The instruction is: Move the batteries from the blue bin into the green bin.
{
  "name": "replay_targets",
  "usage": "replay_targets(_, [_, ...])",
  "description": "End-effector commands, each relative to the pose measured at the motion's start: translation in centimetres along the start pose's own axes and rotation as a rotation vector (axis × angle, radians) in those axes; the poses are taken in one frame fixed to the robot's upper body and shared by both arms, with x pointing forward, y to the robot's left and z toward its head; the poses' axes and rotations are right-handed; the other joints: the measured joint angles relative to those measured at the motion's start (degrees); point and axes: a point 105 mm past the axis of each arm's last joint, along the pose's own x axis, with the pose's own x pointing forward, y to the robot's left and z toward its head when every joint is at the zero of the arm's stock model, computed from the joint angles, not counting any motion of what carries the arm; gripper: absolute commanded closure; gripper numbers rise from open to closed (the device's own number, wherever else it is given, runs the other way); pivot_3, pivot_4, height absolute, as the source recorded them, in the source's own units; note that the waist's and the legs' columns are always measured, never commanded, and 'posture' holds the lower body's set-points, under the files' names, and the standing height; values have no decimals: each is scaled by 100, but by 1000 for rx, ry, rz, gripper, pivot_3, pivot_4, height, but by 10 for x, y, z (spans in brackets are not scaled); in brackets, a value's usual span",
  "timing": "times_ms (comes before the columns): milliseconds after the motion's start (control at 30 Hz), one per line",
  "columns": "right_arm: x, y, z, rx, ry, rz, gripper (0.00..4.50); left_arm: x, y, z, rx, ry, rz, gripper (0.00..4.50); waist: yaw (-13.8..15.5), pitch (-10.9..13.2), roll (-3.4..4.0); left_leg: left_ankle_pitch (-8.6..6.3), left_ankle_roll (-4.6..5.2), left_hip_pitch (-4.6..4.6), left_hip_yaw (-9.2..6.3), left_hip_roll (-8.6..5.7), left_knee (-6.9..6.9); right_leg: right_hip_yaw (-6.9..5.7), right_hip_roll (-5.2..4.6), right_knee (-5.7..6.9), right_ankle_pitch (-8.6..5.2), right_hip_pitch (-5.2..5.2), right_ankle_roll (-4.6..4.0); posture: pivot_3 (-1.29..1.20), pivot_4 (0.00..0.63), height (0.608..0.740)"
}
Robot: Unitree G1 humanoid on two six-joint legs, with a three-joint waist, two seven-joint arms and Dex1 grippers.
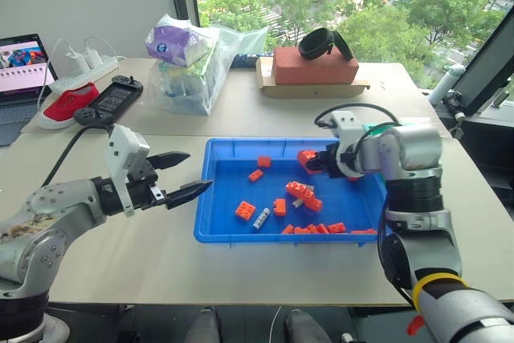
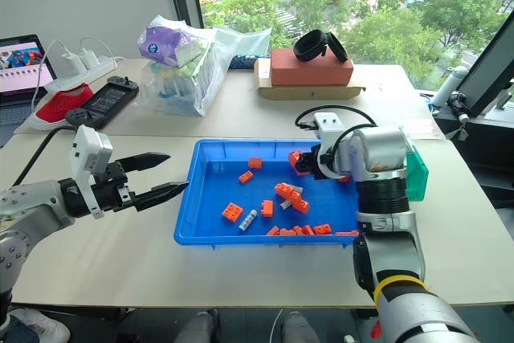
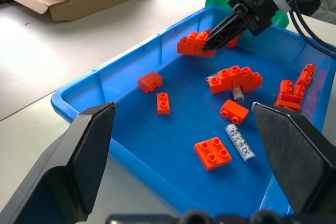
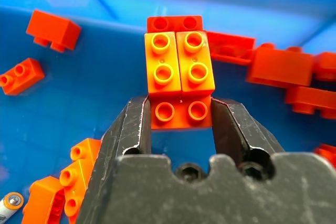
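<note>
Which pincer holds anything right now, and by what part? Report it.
The right pincer clamps an orange brick cluster by the two sides of its near end, inside the blue bin. The left pincer is open and holds nothing.

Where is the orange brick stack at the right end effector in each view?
Left eye: orange brick stack by the blue bin's far wall, right of centre.
Right eye: same place.
Left wrist: at the right end effector's tip.
Right wrist: between its fingers.
Shared landmark: the bin's far wall.

Battery (image 3: 240,142) beside orange brick (image 3: 212,153) in blue bin (image 3: 105,85).
</note>
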Motion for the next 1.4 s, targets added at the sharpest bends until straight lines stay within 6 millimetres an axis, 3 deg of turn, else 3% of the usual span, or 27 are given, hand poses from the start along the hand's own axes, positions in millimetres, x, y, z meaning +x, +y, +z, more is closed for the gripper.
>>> replay_targets(33, [-37,-12,18,-107,-93,-1,3087,5,-1,10,42,-26,-27,0,19,1,1,0,0,-3,-1,0,0,-1,0,-1,0,-2,0,0,150,740])
replay_targets(200, [-51,-31,2,-291,-48,-39,3087,12,-3,11,38,-38,-52,0,48,0,0,-1,1,-13,-1,0,-2,-4,-1,-14,-1,-6,0,0,150,740])
replay_targets(333, [-51,-34,-11,-306,-7,-17,3087,18,-5,12,35,-45,-74,0,-30,0,0,-1,2,-12,-1,0,0,-1,0,-7,-1,-9,-1,0,150,740])
replay_targets(400, [-51,-31,-13,-318,-4,4,2079,19,-5,12,36,-46,-76,0,-36,1,0,0,2,-9,-2,1,0,1,2,-2,0,-10,-1,0,150,740])
replay_targets(600, [-58,-13,5,-437,-111,57,121,19,-4,12,38,-43,-79,0,23,1,-1,0,2,-13,-3,0,3,-1,0,-8,-1,-7,-1,0,150,740])
replay_targets(633, [-60,-6,7,-483,-134,94,47,19,-5,12,39,-43,-79,0,28,1,-1,0,2,-13,-3,-1,3,-1,-1,-9,-1,-7,-1,0,150,740])
replay_targets(733, [-63,18,4,-656,-177,221,47,19,-5,12,40,-43,-78,0,33,1,-1,0,2,-13,-3,-1,2,-2,-1,-9,-1,-7,0,0,150,740])
replay_targets(800, [-58,22,-1,-717,-178,257,47,18,-6,13,43,-42,-78,0,20,1,-1,0,2,-13,-4,0,2,-3,0,-10,-1,-7,0,0,150,740])
replay_targets(900, [-54,24,-10,-644,-130,360,47,17,-7,13,53,-29,-79,0,25,1,-1,0,2,-13,-5,0,4,-5,0,-9,-1,-4,0,0,150,740])
replay_targets(1067, [-49,22,-12,-664,-114,422,47,14,-12,15,51,-30,-90,0,30,1,-2,0,2,-13,-7,0,7,-5,-1,-8,-1,-4,0,0,150,740])
replay_targets(1267, [-30,16,-6,-717,-125,417,1600,13,-15,16,58,-20,-96,0,16,1,-2,0,2,-12,-7,0,9,-5,0,-7,0,-3,0,0,150,740])
replay_targets(1400, [-16,14,-6,-735,-114,441,1600,12,-15,17,71,-13,-81,0,6,1,-2,0,1,-12,-8,0,10,-6,0,-7,0,-3,0,0,150,740])
